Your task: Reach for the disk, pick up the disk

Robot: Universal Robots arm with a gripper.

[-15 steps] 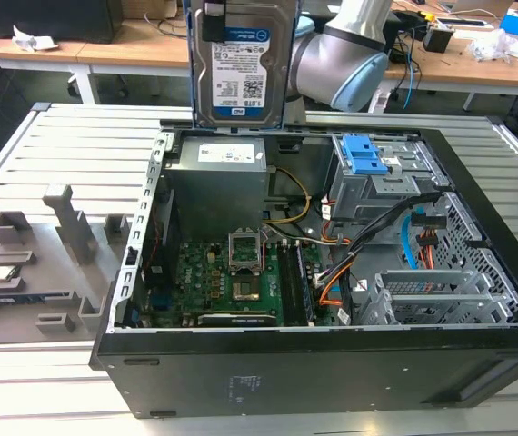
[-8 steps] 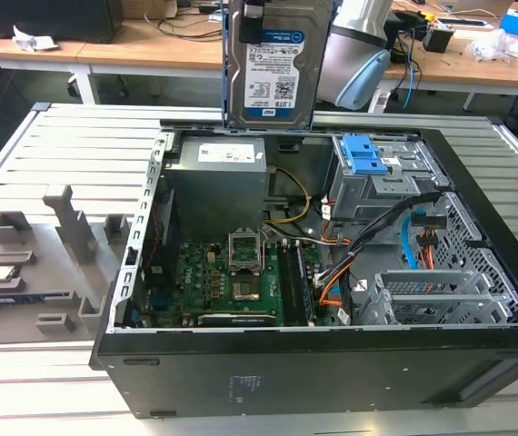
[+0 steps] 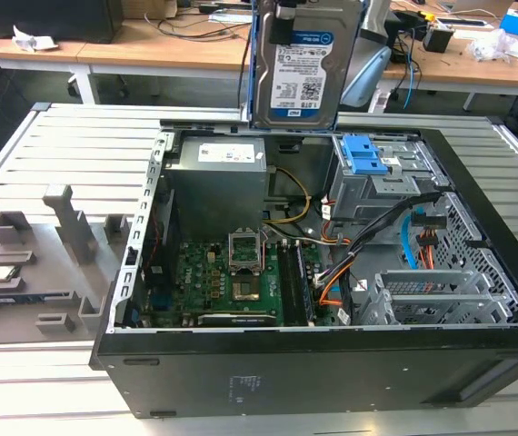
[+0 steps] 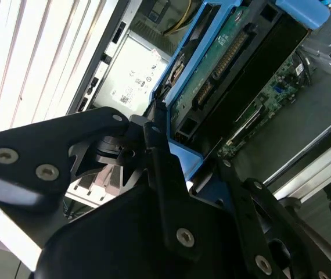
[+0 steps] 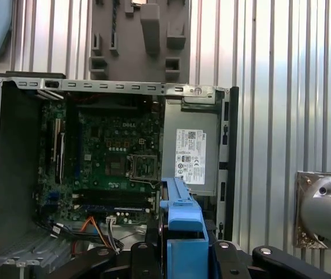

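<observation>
The disk (image 3: 301,65) hangs upright above the back of the open computer case (image 3: 332,363) in the exterior view, its blue-and-white label facing the camera and blue rails along its sides. My gripper (image 5: 184,251) is shut on it: in the first wrist view the black fingers (image 5: 228,256) clamp the blue rail end (image 5: 183,218) from both sides. In the second wrist view the disk's (image 4: 235,64) green circuit-board underside and blue rail run away from the fingers (image 4: 157,151). The disk is clear of the case and touches nothing else.
Inside the case lie the grey power-supply box (image 3: 218,186), the motherboard (image 3: 232,282) and a drive cage with a blue latch (image 3: 368,153) below and to the right of the disk in the exterior view. Grey fixture blocks (image 3: 59,241) stand on the slatted table (image 3: 23,381) at the exterior view's left. Desks stand behind.
</observation>
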